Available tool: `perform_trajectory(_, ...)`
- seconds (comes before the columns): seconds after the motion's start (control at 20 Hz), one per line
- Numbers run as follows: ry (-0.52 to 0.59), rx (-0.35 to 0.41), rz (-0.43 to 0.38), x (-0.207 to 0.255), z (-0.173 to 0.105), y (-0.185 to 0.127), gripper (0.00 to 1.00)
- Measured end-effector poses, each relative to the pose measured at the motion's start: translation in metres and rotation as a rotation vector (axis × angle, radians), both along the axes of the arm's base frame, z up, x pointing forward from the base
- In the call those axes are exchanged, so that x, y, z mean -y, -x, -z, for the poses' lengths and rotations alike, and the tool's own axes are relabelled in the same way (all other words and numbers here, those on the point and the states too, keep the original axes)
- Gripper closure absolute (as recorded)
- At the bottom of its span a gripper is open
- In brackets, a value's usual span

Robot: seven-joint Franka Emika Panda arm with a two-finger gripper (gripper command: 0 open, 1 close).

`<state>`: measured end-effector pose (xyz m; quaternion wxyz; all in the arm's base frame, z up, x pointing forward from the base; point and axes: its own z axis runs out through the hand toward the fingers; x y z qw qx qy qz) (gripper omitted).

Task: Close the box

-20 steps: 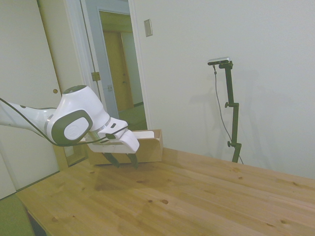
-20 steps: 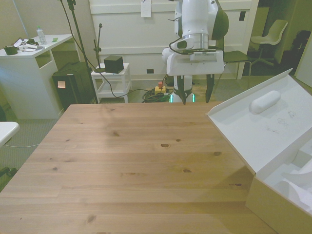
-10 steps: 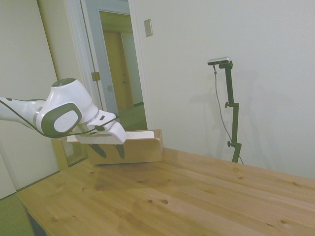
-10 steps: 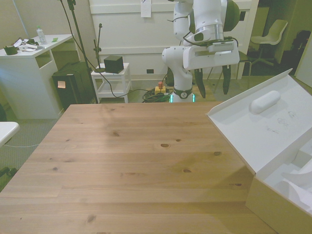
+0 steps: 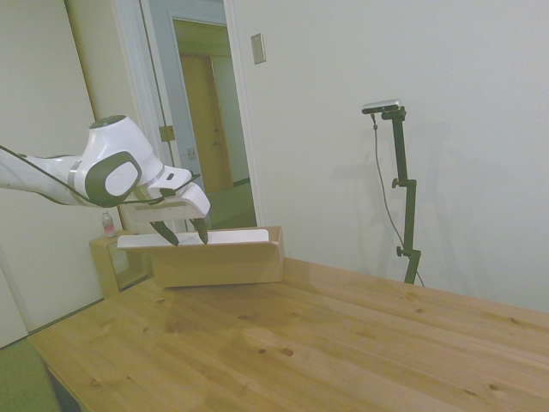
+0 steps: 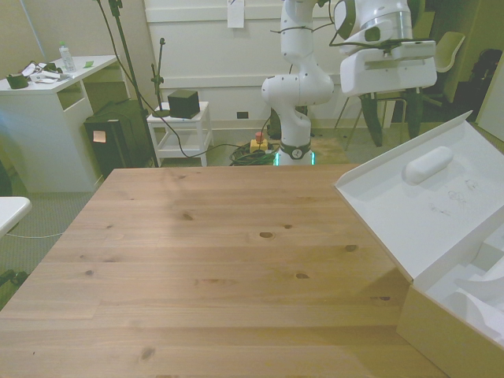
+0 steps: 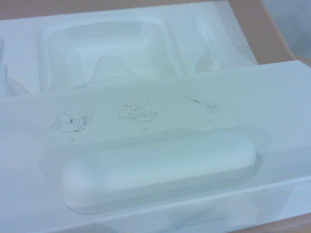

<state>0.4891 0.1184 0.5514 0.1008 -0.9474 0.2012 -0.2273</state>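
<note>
My gripper point(image 5: 182, 233): fingers spread, holding nothing | box point(image 6: 457, 315): at the table's edge on the front view's right, lid point(image 6: 425, 197) still thrown open (white inside up) | relation: I hover above the lid's raised far edge, box's length running left to right.

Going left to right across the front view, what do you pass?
White desk → small white cart → robot base → gripper → open box lid.

Tan box point(image 5: 225, 263); white lining, seemingly faint sketches.
</note>
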Motion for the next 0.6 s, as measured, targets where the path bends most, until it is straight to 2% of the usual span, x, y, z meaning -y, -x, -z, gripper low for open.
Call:
perform_trajectory(0.25,0.025,0.057,0.016,-0.024,-0.042,-0.016,0.0)
perform_trajectory(0.4,0.029,0.084,0.022,-0.032,-0.057,-0.03,0.0)
perform_trajectory(0.6,0.019,0.081,0.034,-0.032,-0.071,-0.056,0.0)
